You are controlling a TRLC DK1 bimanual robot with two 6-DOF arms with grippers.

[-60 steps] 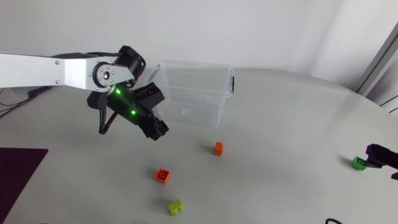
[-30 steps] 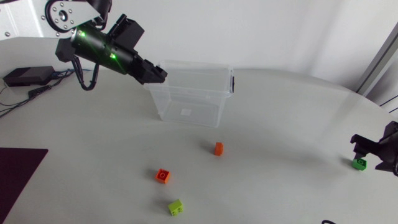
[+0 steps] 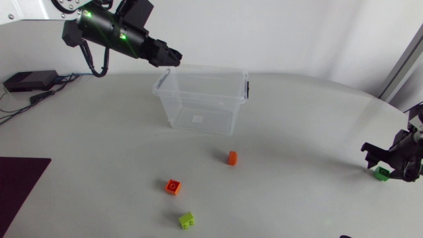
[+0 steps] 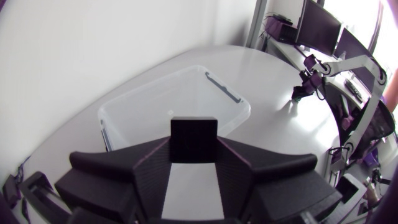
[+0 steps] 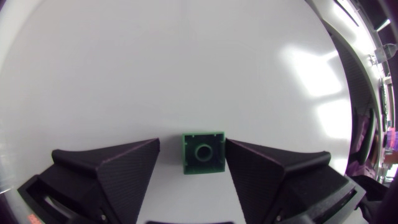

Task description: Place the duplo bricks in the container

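The worktop (image 3: 297,132) carries a clear container (image 3: 198,99), open at the top and apparently empty. The main risk sits at its rim. Seen from above, the left fingers (image 4: 146,165) hang over the container's back-left corner rather than plainly over the opening. If they let go here, the dark brick (image 4: 194,138) could strike the rim and bounce out, or drop on the worktop just left of the container. The container also looks light, so fingers brought down too close to that corner could nudge or tip it.

The second risk lies well to the right of the container, near the worktop's edge. There the green brick (image 5: 203,153) lies off-centre between the right fingers (image 5: 118,165). If they close as they stand, one finger would probably meet it first and push or twist it, leaving a skewed grip or none.

The left fingers are closed on the dark brick, pinching it at their tips from both sides, no wider apart than the brick itself. The right fingers are spread wide and hold nothing. The green brick rests on the worktop between them, with a clear gap on one side and very close to the finger on the other. Whether it touches that finger cannot be told.

An orange brick (image 3: 232,157) lies just in front of the container. A red brick (image 3: 172,187) lies farther out, and a lime brick (image 3: 187,220) farthest.
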